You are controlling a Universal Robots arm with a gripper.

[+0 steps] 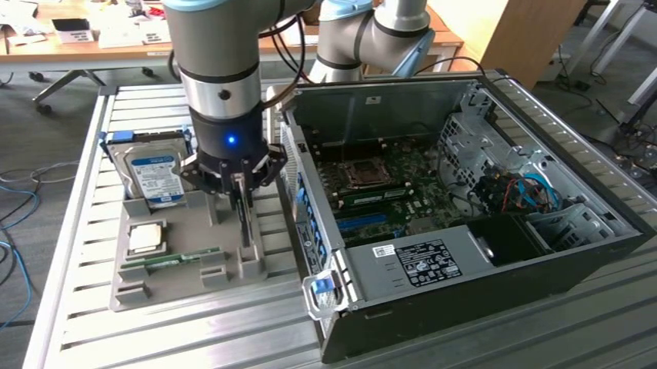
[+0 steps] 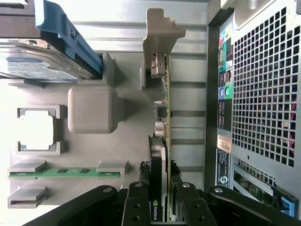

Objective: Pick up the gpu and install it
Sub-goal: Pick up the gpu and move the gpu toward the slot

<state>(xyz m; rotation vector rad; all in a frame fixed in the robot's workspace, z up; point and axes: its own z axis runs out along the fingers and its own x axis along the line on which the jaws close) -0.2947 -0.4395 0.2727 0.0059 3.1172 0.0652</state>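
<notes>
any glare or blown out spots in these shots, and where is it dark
Wrist view: the processor chip is washed out to white and the hard drive label pale. Exterior view: the computer case interior lies in shadow.

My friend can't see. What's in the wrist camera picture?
The gripper is over the gpu, held on edge just above a grey tray. The tray holds a hard drive, a chip and a green memory stick; a computer case stands alongside.

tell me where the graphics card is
The graphics card is on edge just above the grey tray, at the exterior view's left of the computer case, gripped by the pincer.
</notes>
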